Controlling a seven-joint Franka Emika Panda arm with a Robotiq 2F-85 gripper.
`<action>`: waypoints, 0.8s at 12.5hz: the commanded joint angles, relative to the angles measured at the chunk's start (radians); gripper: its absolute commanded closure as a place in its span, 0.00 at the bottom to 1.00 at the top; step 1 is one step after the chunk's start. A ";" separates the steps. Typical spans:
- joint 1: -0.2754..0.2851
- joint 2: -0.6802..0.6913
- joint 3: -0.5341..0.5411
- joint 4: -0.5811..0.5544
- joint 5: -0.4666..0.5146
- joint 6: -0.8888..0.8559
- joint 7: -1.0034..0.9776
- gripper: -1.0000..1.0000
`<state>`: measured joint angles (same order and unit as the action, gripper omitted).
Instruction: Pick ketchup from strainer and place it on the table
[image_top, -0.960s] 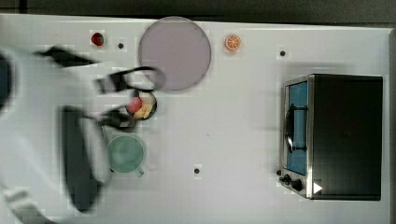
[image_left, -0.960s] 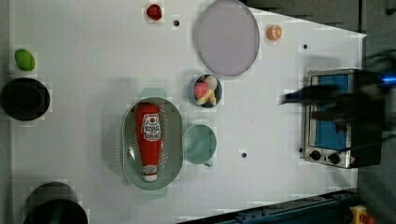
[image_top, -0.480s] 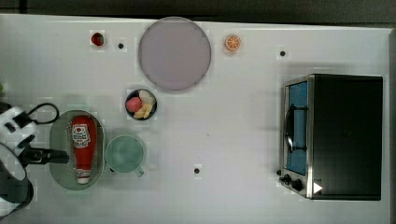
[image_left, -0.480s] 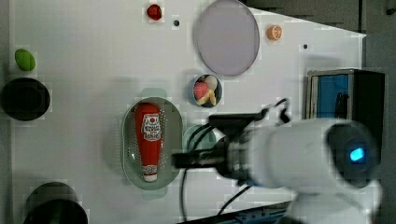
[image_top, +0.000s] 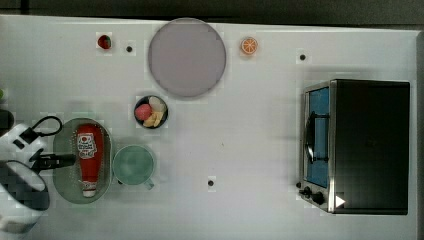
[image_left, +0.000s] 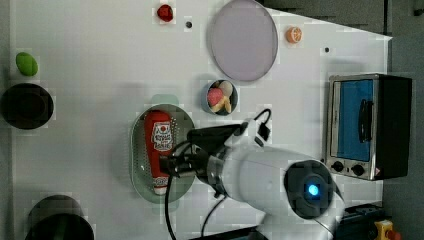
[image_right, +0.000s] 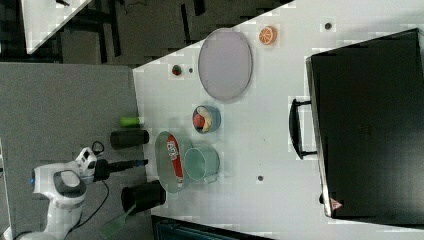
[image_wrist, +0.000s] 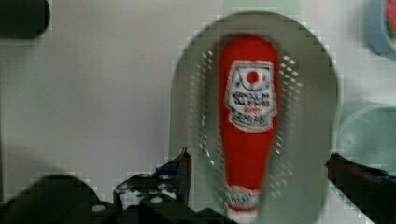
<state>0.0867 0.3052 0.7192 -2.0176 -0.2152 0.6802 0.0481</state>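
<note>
The ketchup (image_top: 90, 157), a red bottle with a white cap, lies flat in the pale green strainer (image_top: 62, 172) near the top view's left edge of the white table (image_top: 250, 150). My gripper (image_top: 65, 160) reaches over the strainer's rim from the top view's left, above the bottle. In the wrist view the gripper (image_wrist: 259, 170) is open. One of its fingers (image_wrist: 182, 168) is on each side of the ketchup (image_wrist: 247, 121), near the cap end and clear of it. The left view has the gripper (image_left: 172, 165) beside the ketchup (image_left: 159, 145).
A green cup (image_top: 133, 166) stands against the strainer on the top view's right. A small bowl of food (image_top: 150, 111) and a grey-lilac plate (image_top: 186, 56) lie beyond it. A toaster oven (image_top: 357, 145) fills the top view's right. Two black cylinders (image_left: 25, 105) (image_left: 57, 220) stand near the left view's left edge.
The arm swung from over the cup and bowl to the top view's left edge. Its gripper now points over the strainer. The ketchup has not moved.
</note>
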 joint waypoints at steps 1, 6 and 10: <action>-0.017 0.116 -0.029 -0.035 -0.079 0.109 0.109 0.00; -0.011 0.287 -0.052 -0.028 -0.250 0.234 0.192 0.00; 0.004 0.378 -0.072 -0.003 -0.324 0.284 0.264 0.00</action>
<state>0.0777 0.7031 0.6421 -2.0469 -0.5205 0.9424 0.2305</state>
